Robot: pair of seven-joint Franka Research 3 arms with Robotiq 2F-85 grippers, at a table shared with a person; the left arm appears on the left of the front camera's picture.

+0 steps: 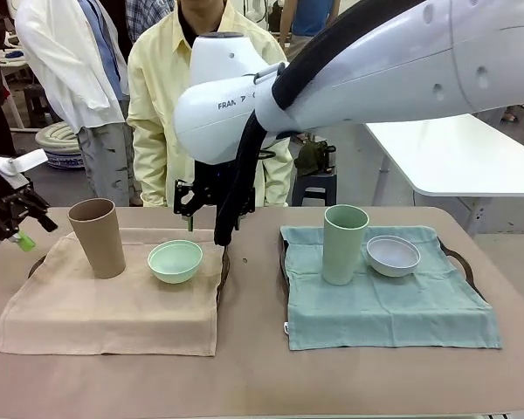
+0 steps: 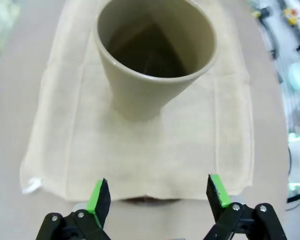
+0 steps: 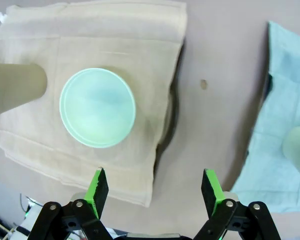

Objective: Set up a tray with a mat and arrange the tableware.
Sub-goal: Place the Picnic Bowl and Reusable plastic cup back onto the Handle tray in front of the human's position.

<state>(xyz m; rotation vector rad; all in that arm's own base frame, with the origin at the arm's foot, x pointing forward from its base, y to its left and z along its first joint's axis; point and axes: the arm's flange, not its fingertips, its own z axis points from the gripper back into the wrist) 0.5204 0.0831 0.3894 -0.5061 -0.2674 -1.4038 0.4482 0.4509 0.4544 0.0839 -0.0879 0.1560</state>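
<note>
On the tan mat [image 1: 113, 301] stood the tan cup [image 1: 98, 236] and, beside it, the mint bowl [image 1: 175, 261]. The right gripper [image 3: 153, 187] hung spread and empty above the mat's edge, the bowl just ahead. The left gripper [image 2: 160, 192], spread too, faced the cup from farther off.

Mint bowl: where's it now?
Front view: the mint bowl sits on the tan mat at the robot's left, just right of the tan cup.
</note>
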